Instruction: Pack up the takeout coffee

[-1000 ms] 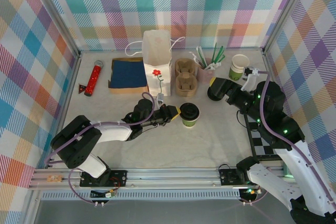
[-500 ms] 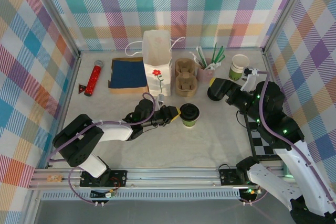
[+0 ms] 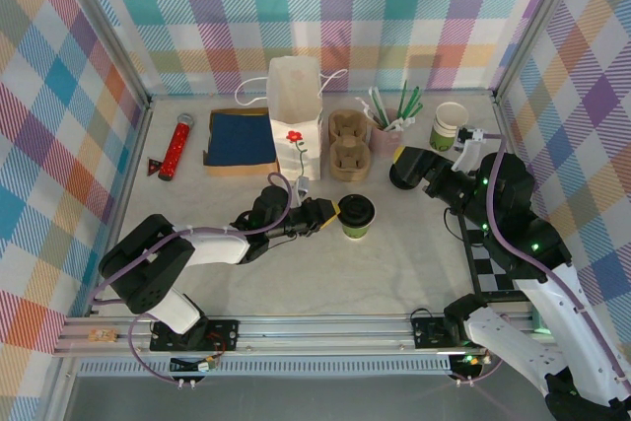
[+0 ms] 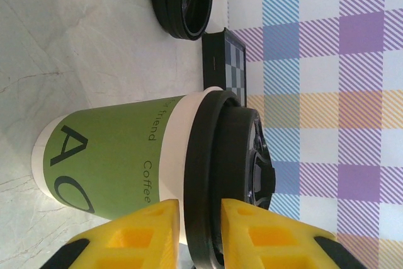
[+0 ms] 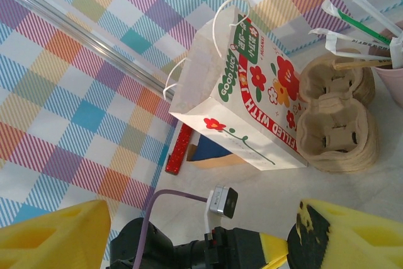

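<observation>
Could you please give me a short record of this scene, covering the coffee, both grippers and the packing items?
Takeout coffee: upright, black lid on
Left gripper: at the coffee's lid rim, jaws narrowly apart, grip unclear
Right gripper: open, holding nothing
Paper bag: upright, behind the coffee
Cup carrier: next to the bag, wells empty

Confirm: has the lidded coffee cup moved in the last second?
No. In the top view the takeout coffee stands in the same spot, just in front of the cup carrier.
</observation>
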Robot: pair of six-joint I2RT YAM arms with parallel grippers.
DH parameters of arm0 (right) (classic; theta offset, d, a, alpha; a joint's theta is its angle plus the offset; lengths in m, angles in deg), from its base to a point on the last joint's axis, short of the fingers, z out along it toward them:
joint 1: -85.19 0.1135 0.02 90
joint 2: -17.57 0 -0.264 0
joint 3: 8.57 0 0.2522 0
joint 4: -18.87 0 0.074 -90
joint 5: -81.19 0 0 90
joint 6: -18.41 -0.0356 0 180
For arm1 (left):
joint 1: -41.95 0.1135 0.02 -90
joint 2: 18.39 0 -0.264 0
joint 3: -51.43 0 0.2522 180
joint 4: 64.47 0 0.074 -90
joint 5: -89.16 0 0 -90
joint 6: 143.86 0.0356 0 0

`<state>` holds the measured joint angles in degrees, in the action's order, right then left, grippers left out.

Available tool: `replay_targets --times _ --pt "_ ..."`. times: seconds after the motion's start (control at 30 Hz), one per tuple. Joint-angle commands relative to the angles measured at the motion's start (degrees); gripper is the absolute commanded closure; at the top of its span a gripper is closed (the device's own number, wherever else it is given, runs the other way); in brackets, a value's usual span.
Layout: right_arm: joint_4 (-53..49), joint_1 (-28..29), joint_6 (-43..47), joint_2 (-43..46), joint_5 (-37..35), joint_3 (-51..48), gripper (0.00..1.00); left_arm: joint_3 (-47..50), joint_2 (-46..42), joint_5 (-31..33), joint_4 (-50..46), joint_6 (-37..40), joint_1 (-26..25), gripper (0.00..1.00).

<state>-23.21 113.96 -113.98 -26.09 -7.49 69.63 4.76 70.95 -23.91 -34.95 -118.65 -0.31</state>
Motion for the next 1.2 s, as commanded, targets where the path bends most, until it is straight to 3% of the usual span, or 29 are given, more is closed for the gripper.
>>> replay_targets --times 0.0,1.17 --pt "2.10 -0.21 0.47 0.42 0.61 0.15 0.22 -1.69 0.22 -0.57 -0.22 1.43 -0.20 0.76" --pt "2.62 -0.21 1.21 0.04 0.67 -0.81 0.22 -2.87 2.86 -0.48 0.20 2.47 -0.24 0.71"
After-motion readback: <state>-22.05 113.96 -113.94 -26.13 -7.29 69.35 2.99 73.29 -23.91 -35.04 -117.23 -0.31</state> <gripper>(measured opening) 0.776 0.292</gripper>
